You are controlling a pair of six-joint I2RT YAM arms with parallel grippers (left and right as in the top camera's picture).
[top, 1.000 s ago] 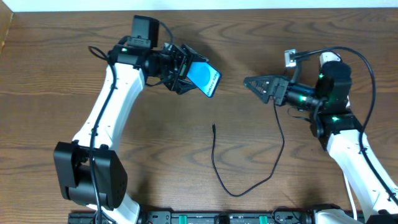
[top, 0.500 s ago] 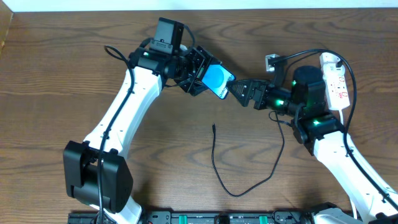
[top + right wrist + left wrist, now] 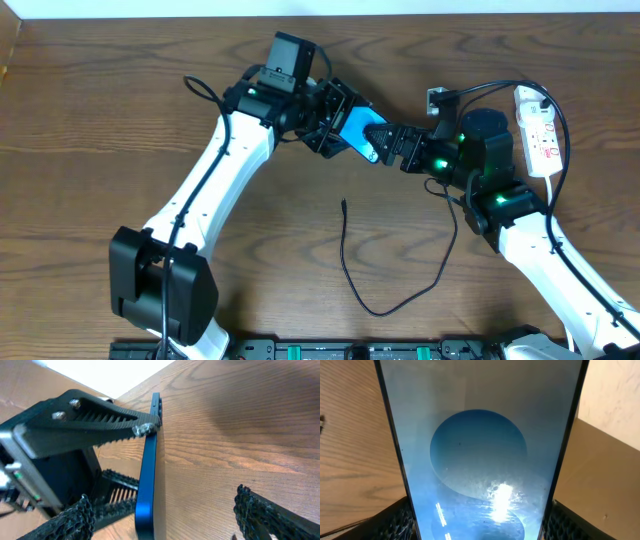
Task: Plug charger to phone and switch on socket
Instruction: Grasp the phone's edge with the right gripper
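Note:
The phone [image 3: 358, 130], blue screen lit, is held off the table in my left gripper [image 3: 335, 125], which is shut on its long edges. In the left wrist view the phone [image 3: 480, 445] fills the frame between the fingers [image 3: 480, 527]. My right gripper [image 3: 388, 143] is open, its fingers on either side of the phone's free end. In the right wrist view the phone [image 3: 147, 475] shows edge-on between the open fingers [image 3: 165, 520]. The charger [image 3: 352, 280] lies loose on the table, its tip [image 3: 343, 205] free. The socket [image 3: 536, 125] lies at the far right.
The charger's cable loops toward the front edge and runs up under my right arm [image 3: 500, 200]. The left arm [image 3: 200, 210] crosses the table's left half. The left gripper's finger [image 3: 90, 420] shows close in the right wrist view.
My left gripper has carried the phone to the right. My right gripper has moved left to meet it and now has its open fingers around the phone's end.

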